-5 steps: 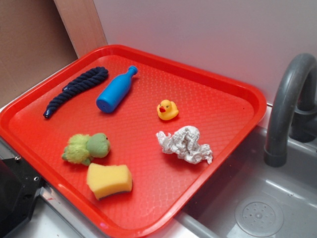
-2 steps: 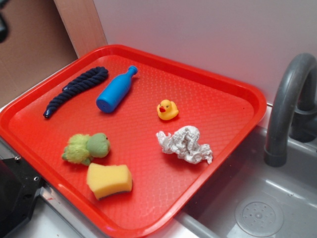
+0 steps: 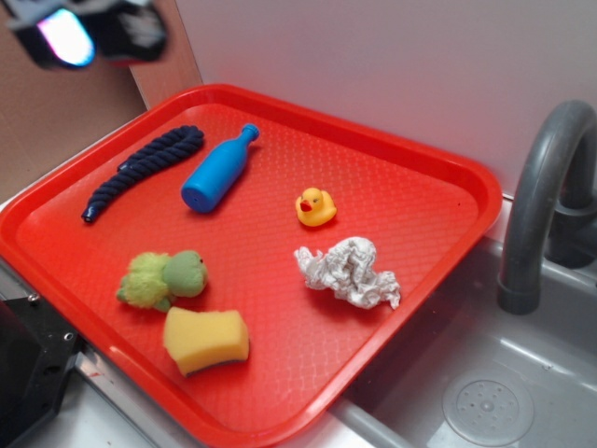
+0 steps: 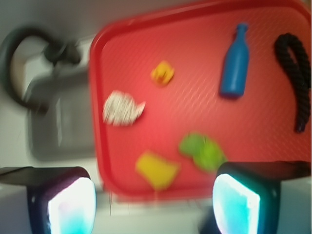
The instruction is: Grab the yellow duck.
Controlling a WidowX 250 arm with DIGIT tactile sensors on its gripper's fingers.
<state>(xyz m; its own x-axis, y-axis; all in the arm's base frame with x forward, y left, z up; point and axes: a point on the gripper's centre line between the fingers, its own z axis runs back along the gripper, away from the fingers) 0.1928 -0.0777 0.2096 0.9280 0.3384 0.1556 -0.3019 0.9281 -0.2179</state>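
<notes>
The tiny yellow duck with an orange-red beak sits upright near the middle of the red tray. In the blurred wrist view the duck shows in the upper middle. My gripper is a blurred shape high at the top left corner of the exterior view, far from the duck. In the wrist view the gripper is open and empty, its two pads wide apart at the bottom, high above the tray's near edge.
On the tray lie a blue bottle, a dark blue rope, a fuzzy green-yellow plush, a yellow sponge and a crumpled white paper close below the duck. A grey sink and faucet stand at right.
My gripper has come into the exterior view at the top left, moving right. The duck and the other things on the tray have not moved.
</notes>
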